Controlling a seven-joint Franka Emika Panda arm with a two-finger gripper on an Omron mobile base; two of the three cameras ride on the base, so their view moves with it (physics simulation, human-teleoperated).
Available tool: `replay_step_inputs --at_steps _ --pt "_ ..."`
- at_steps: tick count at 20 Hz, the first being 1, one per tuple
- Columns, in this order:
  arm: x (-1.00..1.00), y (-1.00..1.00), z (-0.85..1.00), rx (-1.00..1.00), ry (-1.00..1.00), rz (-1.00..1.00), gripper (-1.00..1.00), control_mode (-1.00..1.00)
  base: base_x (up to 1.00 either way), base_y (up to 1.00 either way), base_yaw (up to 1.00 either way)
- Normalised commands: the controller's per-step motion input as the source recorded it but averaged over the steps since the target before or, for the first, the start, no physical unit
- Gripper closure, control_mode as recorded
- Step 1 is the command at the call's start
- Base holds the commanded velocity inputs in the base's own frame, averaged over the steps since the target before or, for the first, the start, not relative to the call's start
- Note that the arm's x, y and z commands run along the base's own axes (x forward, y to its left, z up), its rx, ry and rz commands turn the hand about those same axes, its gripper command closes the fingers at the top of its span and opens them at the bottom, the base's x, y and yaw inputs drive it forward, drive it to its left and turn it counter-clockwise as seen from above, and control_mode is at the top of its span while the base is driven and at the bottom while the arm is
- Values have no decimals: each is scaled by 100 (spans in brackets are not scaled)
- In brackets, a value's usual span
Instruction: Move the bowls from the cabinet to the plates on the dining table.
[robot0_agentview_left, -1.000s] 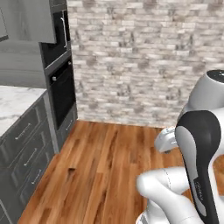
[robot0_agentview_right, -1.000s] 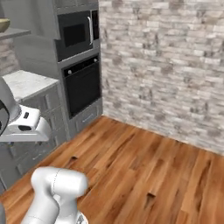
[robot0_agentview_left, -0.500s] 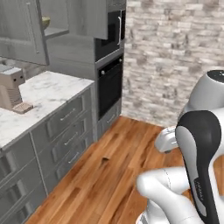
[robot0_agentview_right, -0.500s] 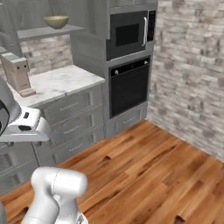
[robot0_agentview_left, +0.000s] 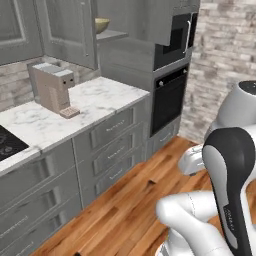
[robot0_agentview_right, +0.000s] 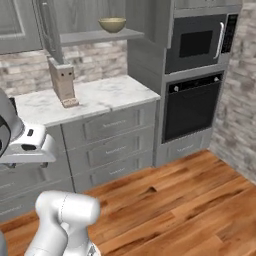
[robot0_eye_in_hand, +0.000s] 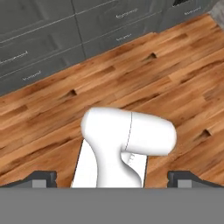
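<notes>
Gripper (robot0_eye_in_hand: 112, 180), jaws spread wide and empty, pointed down at the wood plank floor (robot0_eye_in_hand: 52, 118)
Item held: none; the two dark fingertips (robot0_eye_in_hand: 43, 178) stood far apart at the bottom of the hand view. Pale yellow-olive bowl (robot0_agentview_right: 112, 24) sat on the open shelf of the grey wall cabinet (robot0_agentview_right: 95, 36), door (robot0_agentview_left: 67, 30) swung open, above the marble counter (robot0_agentview_right: 95, 97). Tan block-shaped appliance (robot0_agentview_right: 62, 80) stood on that counter, under the shelf. Black hob (robot0_agentview_left: 7, 142) lay at the counter's left end; built-in microwave (robot0_agentview_right: 200, 42) and oven (robot0_agentview_right: 192, 107) stood right of the grey drawers (robot0_agentview_right: 107, 142)
</notes>
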Motion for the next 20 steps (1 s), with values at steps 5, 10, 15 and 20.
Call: replay_step_inputs --at_steps 5,10,15,20 --pt "0 0 0 0 0 0 -100 100 68 -27 23" --pt "0 0 0 0 0 0 -100 100 62 -50 16" --pt "0 0 0 0 0 0 -100 100 56 -41 14" --pt "0 0 0 0 0 0 -100 100 66 -10 20"
